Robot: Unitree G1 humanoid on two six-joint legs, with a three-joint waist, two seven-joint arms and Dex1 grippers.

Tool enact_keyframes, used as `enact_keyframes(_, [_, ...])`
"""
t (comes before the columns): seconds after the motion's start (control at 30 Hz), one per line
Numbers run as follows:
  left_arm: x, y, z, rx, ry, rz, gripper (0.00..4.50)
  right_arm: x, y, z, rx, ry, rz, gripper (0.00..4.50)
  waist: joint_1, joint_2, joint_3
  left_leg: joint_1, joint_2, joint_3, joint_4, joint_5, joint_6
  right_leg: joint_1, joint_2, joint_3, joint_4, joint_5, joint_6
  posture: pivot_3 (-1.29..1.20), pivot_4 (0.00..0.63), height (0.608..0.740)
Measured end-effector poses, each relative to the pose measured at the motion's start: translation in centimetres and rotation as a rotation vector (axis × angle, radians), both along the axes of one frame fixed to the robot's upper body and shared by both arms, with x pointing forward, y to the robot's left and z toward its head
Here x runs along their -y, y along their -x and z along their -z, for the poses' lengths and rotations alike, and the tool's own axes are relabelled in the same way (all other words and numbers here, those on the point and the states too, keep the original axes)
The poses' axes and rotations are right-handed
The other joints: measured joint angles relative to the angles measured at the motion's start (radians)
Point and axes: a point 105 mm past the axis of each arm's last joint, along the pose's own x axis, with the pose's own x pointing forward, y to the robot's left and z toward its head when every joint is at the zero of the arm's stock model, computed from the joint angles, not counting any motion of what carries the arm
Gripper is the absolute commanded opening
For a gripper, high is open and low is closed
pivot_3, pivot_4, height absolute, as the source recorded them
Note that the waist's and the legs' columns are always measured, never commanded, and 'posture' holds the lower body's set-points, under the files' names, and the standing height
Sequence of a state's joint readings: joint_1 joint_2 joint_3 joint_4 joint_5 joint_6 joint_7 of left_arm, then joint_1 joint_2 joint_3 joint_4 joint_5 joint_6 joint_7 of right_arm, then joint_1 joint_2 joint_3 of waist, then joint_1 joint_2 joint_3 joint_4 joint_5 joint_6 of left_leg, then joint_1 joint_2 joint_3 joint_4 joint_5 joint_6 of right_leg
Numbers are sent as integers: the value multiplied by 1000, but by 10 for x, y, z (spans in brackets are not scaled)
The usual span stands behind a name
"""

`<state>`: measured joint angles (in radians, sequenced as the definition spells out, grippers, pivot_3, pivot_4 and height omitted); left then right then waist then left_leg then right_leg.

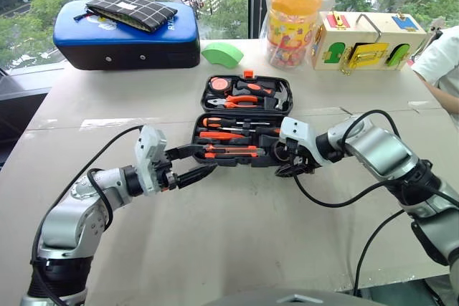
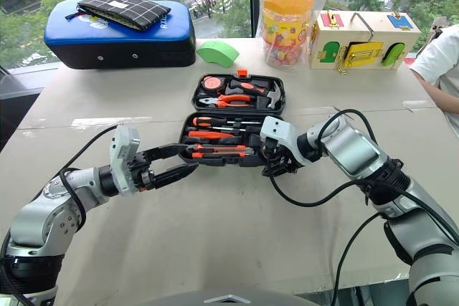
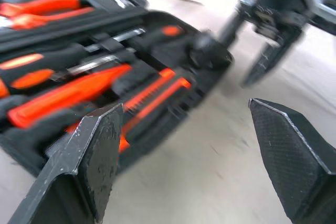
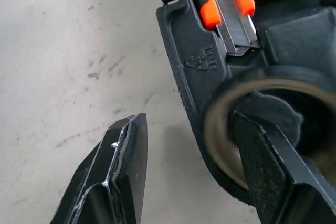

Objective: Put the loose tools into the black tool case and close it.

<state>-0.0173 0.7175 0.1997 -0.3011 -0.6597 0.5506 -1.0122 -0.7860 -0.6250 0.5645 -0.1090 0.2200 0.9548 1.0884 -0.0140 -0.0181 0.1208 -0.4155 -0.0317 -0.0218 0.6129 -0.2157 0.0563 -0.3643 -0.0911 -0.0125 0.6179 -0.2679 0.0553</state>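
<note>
Black tool case [image 1: 240, 134] is lying open mid-tabletop, tools seated. Right gripper [image 4: 191, 169] is straddling its front-right corner wall, jaws apart; left gripper [image 1: 192, 163] is gaping beside the front-left. Closing comes next: lifting the far half over.

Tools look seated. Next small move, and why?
Probably lift the right gripper clear of the tape roll: one finger sits inside it. The black tool case lies open with its recesses filled; left gripper open at its near edge.
</note>
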Motion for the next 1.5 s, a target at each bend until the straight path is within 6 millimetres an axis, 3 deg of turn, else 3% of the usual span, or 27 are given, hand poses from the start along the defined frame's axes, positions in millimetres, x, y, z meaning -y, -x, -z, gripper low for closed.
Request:
enact_keyframes(0.27, [-4, 3, 3, 1, 7, -24, 3878, -1, 6, -10, -24, -39, -37, 2563, 3, 0, 0, -1, 0, 0, 0, 0, 0, 0, 0, 0, 0, 0, 0, 0, 150, 740])
enact_keyframes(0.4, [-2, -11, -2, 8, 82, -128, 3878, 2, -3, -57, 56, -244, 23, 2563, 7, -1, 0, -1, 0, 0, 0, 0, 0, 0, 0, 0, 0, 0, 0, 0, 150, 740])
enact_keyframes(0.53, [2, -65, -32, 39, 159, -357, 3878, 13, -57, -86, 198, -465, 391, 2563, 20, -4, 0, 0, -1, -1, 1, 2, -3, -1, 1, 0, 3, 3, 3, 0, 150, 740])
enact_keyframes(0.6, [-2, -79, -39, 32, 147, -429, 3878, 24, -73, -85, 224, -447, 514, 2563, 23, -4, -1, 0, -2, -1, 1, 2, -3, -1, 2, 0, 5, 3, 3, 0, 150, 740])
enact_keyframes(0.67, [-10, -106, -40, -21, 128, -547, 3878, 46, -102, -78, 230, -423, 733, 2563, 27, -4, 0, -1, -3, -1, 1, 8, -4, -4, 3, 0, 8, 3, 3, 0, 150, 740])
enact_keyframes(0.73, [-10, -123, -38, -61, 136, -599, 3878, 52, -115, -72, 206, -426, 827, 2563, 26, -4, 0, 0, -3, -1, -1, 9, -4, -4, 4, 0, 9, 3, 4, 0, 150, 740])
enact_keyframes(0.9, [-12, -186, -38, -152, 90, -759, 3878, 36, -152, -62, 162, -424, 945, 2563, 17, -5, 1, 0, -2, 1, -2, 10, -6, -5, 13, -1, 8, 3, 4, 0, 150, 740])
enact_keyframes(0.97, [-10, -200, -34, -158, 51, -765, 3878, 33, -159, -51, 156, -399, 972, 2563, 11, -6, 1, 0, -3, 1, -3, 10, -6, -5, 13, -2, 9, 3, 4, 0, 150, 740])
enact_keyframes(1.0, [-10, -205, -27, -173, 22, -766, 3264, 35, -160, -40, 146, -378, 988, 1955, 8, -6, 1, 0, -3, 1, -3, 10, -6, -5, 13, -1, 9, 4, 5, 0, 150, 740])
enact_keyframes(1.03, [-11, -205, -23, -181, 15, -767, 3197, 37, -160, -37, 141, -371, 995, 1829, 4, -6, 1, 0, -3, 0, -3, 10, -6, -5, 13, -1, 10, 4, 6, 0, 150, 740])
enact_keyframes(1.07, [-12, -205, -12, -220, -3, -767, 2547, 41, -160, -28, 130, -356, 1012, 1204, 0, -6, 1, 0, -3, 0, -4, 10, -6, -5, 13, -1, 10, 5, 8, 0, 150, 740])
enact_keyframes(1.17, [-9, -204, -4, -250, 1, -729, 1427, 38, -161, -31, 131, -384, 1004, 63, -4, -6, 1, 0, -3, -1, -5, 10, -6, -5, 13, -2, 10, 6, 9, 0, 150, 740])
enact_keyframes(1.27, [-15, -203, -6, -264, 14, -723, 47, 40, -161, -31, 129, -377, 993, 0, -1, -6, 1, 0, -3, -1, -4, 10, -6, -5, 12, -1, 9, 6, 9, 0, 150, 740])
enact_keyframes(1.5, [-17, -185, -3, -359, 52, -566, 18, 45, -151, -30, 9, -428, 923, 0, -3, -6, 1, -1, -4, -3, -5, 10, -6, -5, 11, 0, 11, 6, 9, 0, 150, 740])
